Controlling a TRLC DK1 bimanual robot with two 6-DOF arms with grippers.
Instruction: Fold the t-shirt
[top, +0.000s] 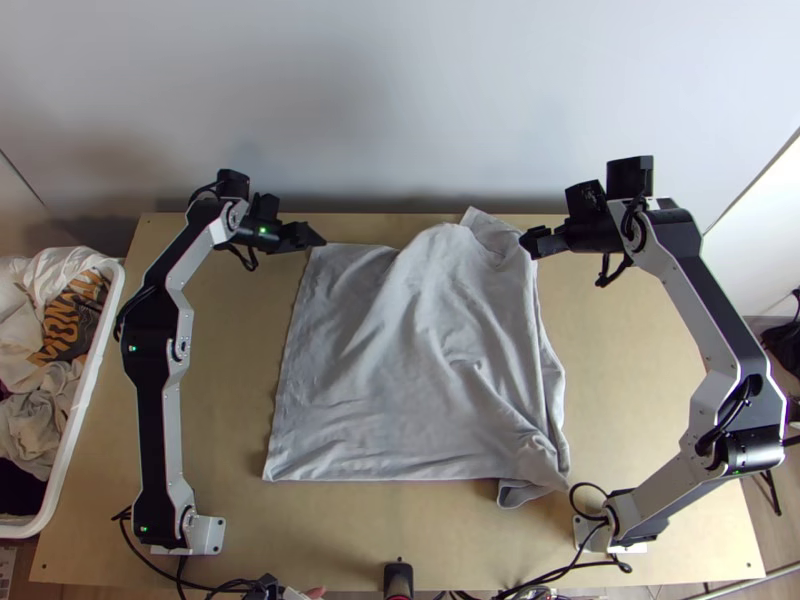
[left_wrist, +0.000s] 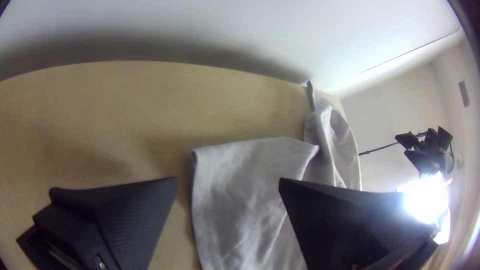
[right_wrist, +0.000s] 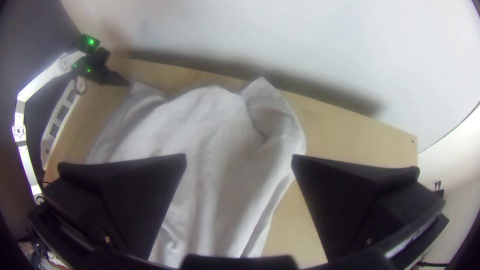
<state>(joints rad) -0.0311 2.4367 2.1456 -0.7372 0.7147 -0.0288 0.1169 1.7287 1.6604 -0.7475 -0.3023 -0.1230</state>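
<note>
The site appears to be a robotics lab. Indicators are table-mounted robot arms (top: 158, 410), cables (top: 545, 577) and a studio light (left_wrist: 425, 152).

Looks steeply down, high over 6 o'clock edge of table (top: 235, 400). From left wrist (top: 228, 212), 10 o'clock, and right wrist (top: 640, 225), 2 o'clock, looks closer, toward 12 o'clock wall (top: 400, 110), overlapping on t-shirt (top: 420, 340).

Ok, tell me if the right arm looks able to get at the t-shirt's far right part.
Probably yes: the right gripper is open beside that part of the t-shirt, and nothing seems to stand between them. The left gripper is by the far left corner, well clear.
</note>
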